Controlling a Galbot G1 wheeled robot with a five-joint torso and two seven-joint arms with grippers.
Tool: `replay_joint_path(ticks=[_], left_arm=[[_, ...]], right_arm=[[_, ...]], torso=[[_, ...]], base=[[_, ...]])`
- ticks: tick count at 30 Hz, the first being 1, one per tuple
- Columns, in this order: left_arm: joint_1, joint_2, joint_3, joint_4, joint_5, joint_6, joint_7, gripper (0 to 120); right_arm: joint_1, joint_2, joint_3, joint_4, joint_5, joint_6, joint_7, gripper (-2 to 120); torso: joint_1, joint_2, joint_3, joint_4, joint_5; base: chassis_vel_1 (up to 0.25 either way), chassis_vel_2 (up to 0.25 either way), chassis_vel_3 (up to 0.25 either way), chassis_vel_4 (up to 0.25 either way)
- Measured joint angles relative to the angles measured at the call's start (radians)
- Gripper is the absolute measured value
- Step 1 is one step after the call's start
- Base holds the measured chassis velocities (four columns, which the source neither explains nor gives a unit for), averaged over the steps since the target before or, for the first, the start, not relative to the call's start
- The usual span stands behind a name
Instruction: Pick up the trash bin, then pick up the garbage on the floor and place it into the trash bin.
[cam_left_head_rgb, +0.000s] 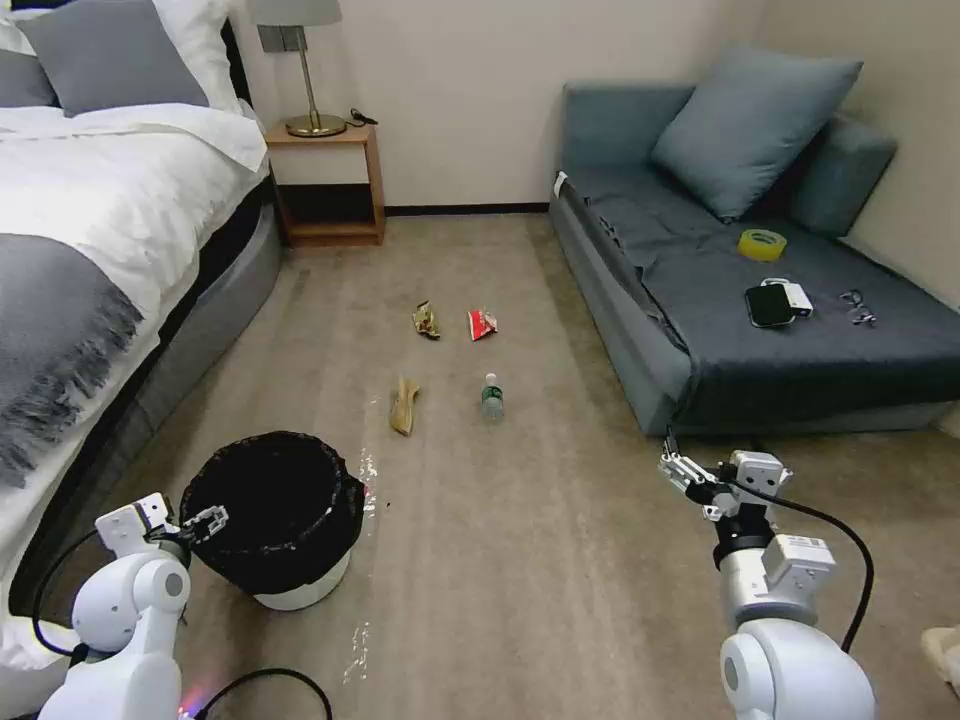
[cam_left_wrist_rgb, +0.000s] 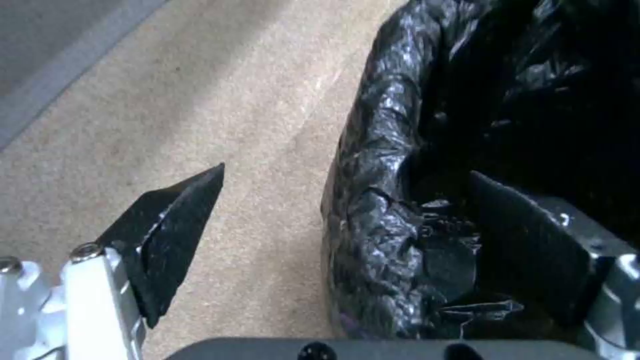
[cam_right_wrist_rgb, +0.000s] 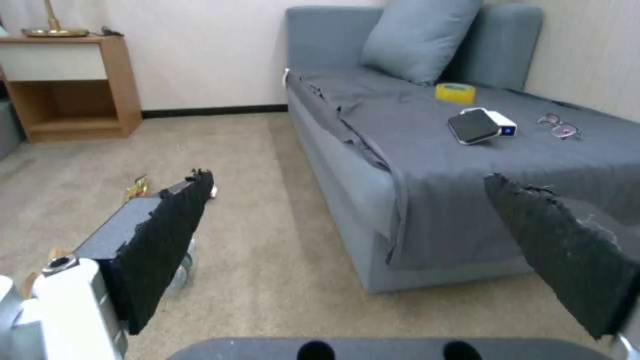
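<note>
Bed (cam_left_head_rgb: 90, 230) takes the left of the head frame, sofa (cam_left_head_rgb: 760, 290) the upper right, carpet (cam_left_head_rgb: 520, 520) between them. Trash bin (cam_left_head_rgb: 272, 520) sits lower left on the carpet, white body, black bag (cam_left_wrist_rgb: 373, 210) folded over the rim, upright. Left gripper (cam_left_head_rgb: 205, 520) is right at the bin's left rim; in the left wrist view its fingers are spread and straddle the rim wall, one pad (cam_left_wrist_rgb: 170, 235) outside over the carpet, the other inside the bag, not yet closed on it. So the key relation: rim runs between the pads, roughly parallel to them, and a straight close should pinch it. Left arm is clearly the nearer one for the bin. Right gripper (cam_left_head_rgb: 685, 470) hangs lower right near the sofa's front corner, fingers wide apart, empty, well apart from everything. Garbage lies mid-frame, beyond the bin and up-right of it: peel scrap (cam_left_head_rgb: 403, 405) with its long axis pointing roughly away from the robot, bottle (cam_left_head_rgb: 491, 396) just right of it, gold-brown wrapper (cam_left_head_rgb: 427, 320) and red-white packet (cam_left_head_rgb: 482, 323) farther back. All four still on the floor.
</note>
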Motion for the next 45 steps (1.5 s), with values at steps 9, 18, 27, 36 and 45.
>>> replay_joint_path(ticks=[9,18,27,36,45], left_arm=[[-0.014,0.007,0.009,0.024,-0.021,-0.006,-0.005,65],[-0.010,-0.002,0.012,0.019,-0.061,-0.006,-0.015,32],[-0.013,-0.008,0.009,0.024,-0.125,-0.007,-0.037,5],[0.010,-0.022,-0.011,-0.058,-0.131,0.006,-0.036,4],[0.080,-0.060,-0.046,-0.250,-0.088,0.005,-0.012,4]], right_arm=[[0.001,0.001,0.002,-0.004,-0.002,0.006,0.002,100],[0.001,0.001,0.003,-0.009,-0.004,0.019,0.003,100],[0.001,-0.005,0.003,-0.010,-0.001,0.025,0.004,100],[0.011,-0.009,0.000,-0.033,0.072,0.146,-0.034,100],[0.021,-0.023,0.008,-0.036,0.152,0.209,-0.053,100]], torso=[[0.000,0.000,0.000,0.0000,0.0006],[0.000,0.000,0.000,0.0001,0.0006],[0.000,0.000,0.000,0.0003,0.0006],[0.000,0.000,0.000,-0.0006,-0.0018],[0.000,0.000,0.000,-0.0003,0.0001]], base=[[0.000,0.000,0.000,0.000],[0.000,0.000,0.000,0.000],[0.000,0.000,0.000,0.000],[0.000,0.000,0.000,0.000],[0.000,0.000,0.000,0.000]])
